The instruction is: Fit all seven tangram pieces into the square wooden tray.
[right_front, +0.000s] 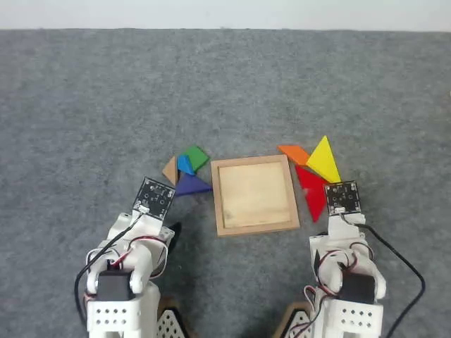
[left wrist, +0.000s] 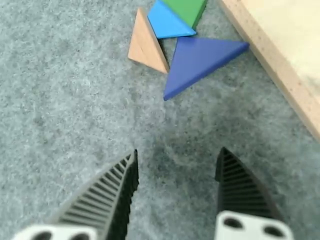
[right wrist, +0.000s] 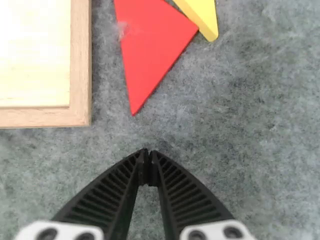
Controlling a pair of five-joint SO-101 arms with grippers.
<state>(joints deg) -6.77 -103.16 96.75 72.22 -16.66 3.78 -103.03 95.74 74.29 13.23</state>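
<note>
The square wooden tray lies in the middle of the grey felt with nothing in it. Beside its left edge are a purple triangle, a blue triangle, a green piece and a tan wooden triangle. Beside its right edge lie a red triangle, a yellow triangle and an orange piece. My left gripper is open over bare felt, short of the purple triangle. My right gripper is shut, holding nothing, just short of the red triangle's tip.
Grey felt covers the whole table, with wide free room behind the tray and pieces. The two arm bases stand at the near edge. A black cable loops beside the right arm.
</note>
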